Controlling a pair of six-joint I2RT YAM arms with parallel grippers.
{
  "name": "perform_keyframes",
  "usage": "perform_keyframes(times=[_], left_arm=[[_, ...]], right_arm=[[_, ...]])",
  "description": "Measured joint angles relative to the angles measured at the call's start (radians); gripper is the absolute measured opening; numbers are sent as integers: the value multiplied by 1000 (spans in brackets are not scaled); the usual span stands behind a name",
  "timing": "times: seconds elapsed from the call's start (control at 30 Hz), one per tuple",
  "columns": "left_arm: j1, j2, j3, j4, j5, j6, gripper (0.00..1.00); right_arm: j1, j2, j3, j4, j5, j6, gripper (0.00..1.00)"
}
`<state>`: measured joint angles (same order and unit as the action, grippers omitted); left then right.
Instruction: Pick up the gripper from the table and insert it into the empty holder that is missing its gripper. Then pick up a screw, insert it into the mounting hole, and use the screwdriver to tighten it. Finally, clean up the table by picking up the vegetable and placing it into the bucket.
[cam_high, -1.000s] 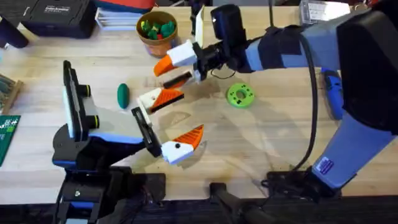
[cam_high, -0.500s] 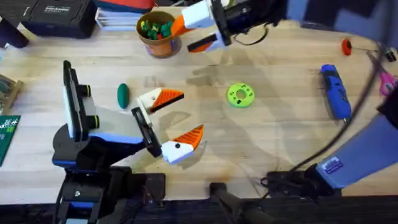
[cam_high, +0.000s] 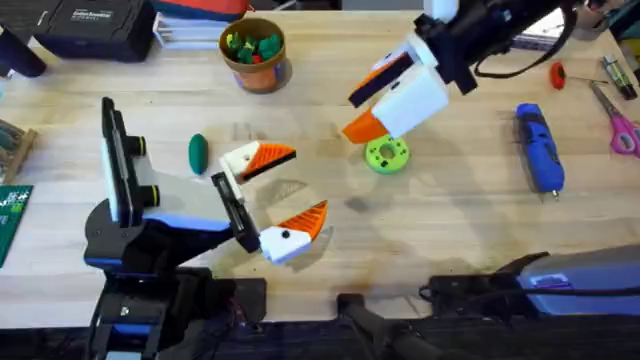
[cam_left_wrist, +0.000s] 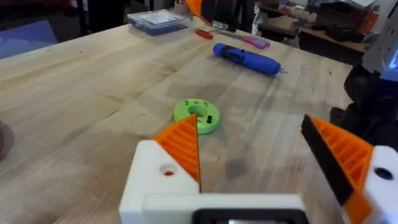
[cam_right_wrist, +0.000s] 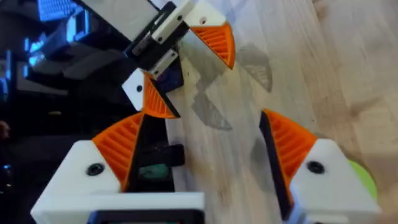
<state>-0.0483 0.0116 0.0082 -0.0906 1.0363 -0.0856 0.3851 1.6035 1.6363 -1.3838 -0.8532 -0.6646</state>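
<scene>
The gripper (cam_high: 255, 160), a white block with an orange ribbed wedge, rests at the end of the thin black holder (cam_high: 228, 200) on the left arm; I cannot tell if it is seated. My left gripper (cam_high: 305, 180) stands open, its other finger (cam_high: 293, 232) nearer the front. In the left wrist view both fingers (cam_left_wrist: 168, 168) frame bare table. My right gripper (cam_high: 352, 113) hovers open and empty above the green disc (cam_high: 386, 153). The dark-green vegetable (cam_high: 198, 153) lies left of the holder. The bucket (cam_high: 254, 50) stands at the back. The blue screwdriver (cam_high: 538, 147) lies at the right.
The green disc (cam_left_wrist: 197, 116) carries a small dark screw. A red-handled tool (cam_high: 557, 72) and pink scissors (cam_high: 620, 120) lie at the far right. A black case (cam_high: 90, 25) sits at the back left and a green circuit board (cam_high: 10, 215) at the left edge.
My right gripper has drawn away from the left arm's fingers, swung past the bucket and come over the green disc. The left arm and the white gripper have not moved.
</scene>
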Motion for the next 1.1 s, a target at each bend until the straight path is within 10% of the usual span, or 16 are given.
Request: perform_keyframes(times=[0.9,1.1], left_arm=[[0,0,0,0,0,0,985],[0,0,0,0,0,0,985]], right_arm=[[131,4,0,168,57,-73,995],[131,4,0,249,263,89,995]])
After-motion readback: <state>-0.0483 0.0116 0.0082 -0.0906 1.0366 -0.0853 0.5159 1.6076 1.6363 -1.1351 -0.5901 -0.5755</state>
